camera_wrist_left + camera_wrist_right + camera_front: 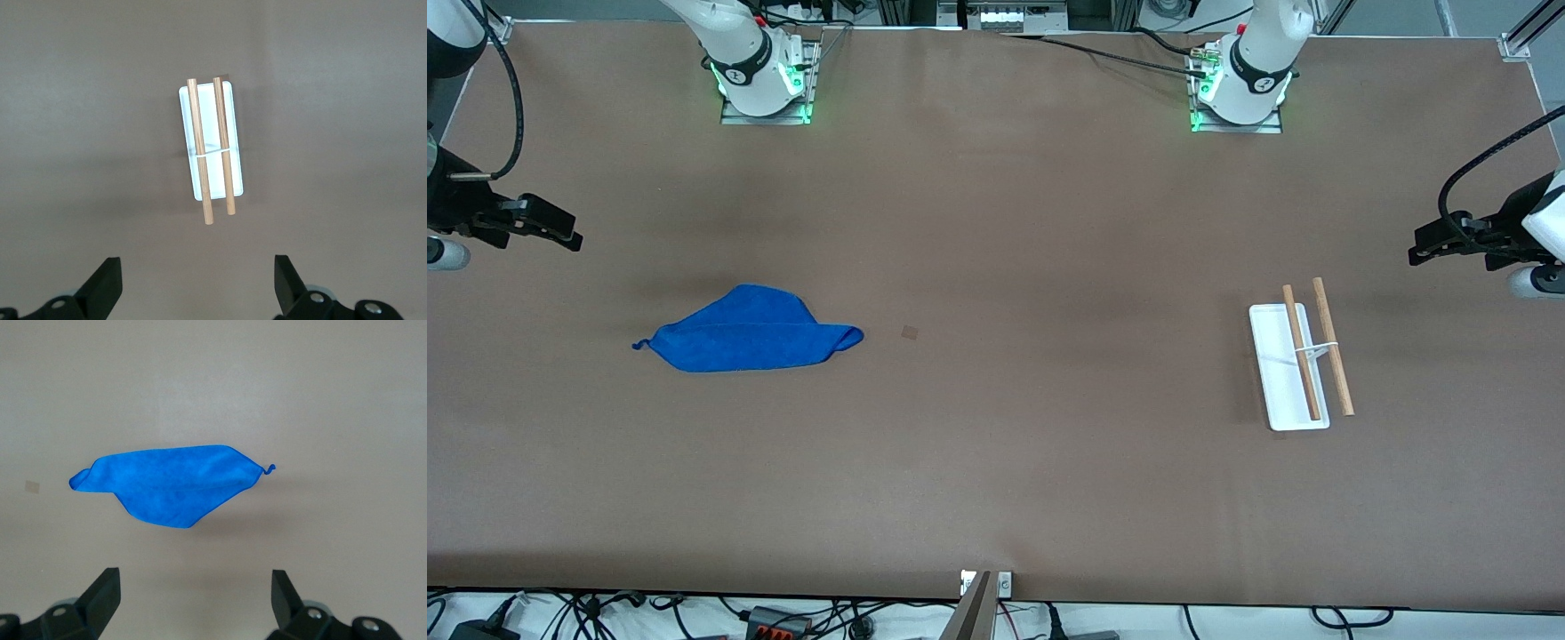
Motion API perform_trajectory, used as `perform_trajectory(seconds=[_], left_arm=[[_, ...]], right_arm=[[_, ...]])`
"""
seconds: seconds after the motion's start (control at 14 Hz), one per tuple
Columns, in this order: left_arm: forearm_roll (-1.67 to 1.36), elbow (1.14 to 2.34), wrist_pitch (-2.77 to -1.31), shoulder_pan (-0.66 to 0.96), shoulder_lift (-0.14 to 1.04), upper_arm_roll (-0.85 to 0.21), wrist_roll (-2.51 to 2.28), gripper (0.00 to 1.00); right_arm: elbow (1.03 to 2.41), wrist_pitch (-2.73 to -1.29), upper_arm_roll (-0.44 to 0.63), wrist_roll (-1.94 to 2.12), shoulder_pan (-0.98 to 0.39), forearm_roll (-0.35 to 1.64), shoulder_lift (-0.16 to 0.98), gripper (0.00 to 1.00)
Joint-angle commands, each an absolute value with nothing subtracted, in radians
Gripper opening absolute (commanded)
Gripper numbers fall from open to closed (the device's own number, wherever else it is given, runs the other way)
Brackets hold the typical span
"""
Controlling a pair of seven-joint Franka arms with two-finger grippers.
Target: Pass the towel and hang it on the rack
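The bright blue towel (751, 342) lies crumpled flat on the brown table toward the right arm's end, also seen in the right wrist view (170, 483), its loop tag at one corner. The rack (1298, 364) stands toward the left arm's end: white base, two wooden rods, seen from above in the left wrist view (212, 143). My right gripper (565, 233) hangs open and empty at the table's edge, up in the air, its fingertips apart (195, 597). My left gripper (1421, 251) hangs open and empty at the other edge, well off the rack (198, 283).
A small dark square mark (910, 332) sits on the table beside the towel. Both arm bases (765, 76) (1240, 84) stand along the table's back edge. Cables run below the front edge.
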State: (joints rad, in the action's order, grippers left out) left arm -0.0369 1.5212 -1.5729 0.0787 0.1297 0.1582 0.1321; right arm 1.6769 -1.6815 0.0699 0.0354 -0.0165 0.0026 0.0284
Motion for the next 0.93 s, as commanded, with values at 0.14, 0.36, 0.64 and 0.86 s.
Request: perform_trajectory(seconds=[0.14, 0.36, 0.64, 0.86], left_arm=[[-0.026, 1.503, -1.56, 0.072, 0.141, 0.156, 0.153, 1.0], [-0.025, 1.502, -1.56, 0.072, 0.141, 0.156, 0.152, 1.0], [-0.026, 1.502, -1.56, 0.071, 0.141, 0.156, 0.155, 1.0], [-0.028, 1.502, -1.56, 0.063, 0.147, 0.158, 0.153, 1.0]], right_arm=[[1.686, -1.666, 0.066, 0.051, -0.018, -0.005, -0.002, 1.0], [1.686, -1.666, 0.066, 0.051, -0.018, -0.005, 0.0, 1.0], [1.683, -1.658, 0.072, 0.048, -0.014, -0.002, 0.009, 1.0], [1.68, -1.657, 0.067, 0.06, -0.018, -0.005, 0.06, 1.0]])
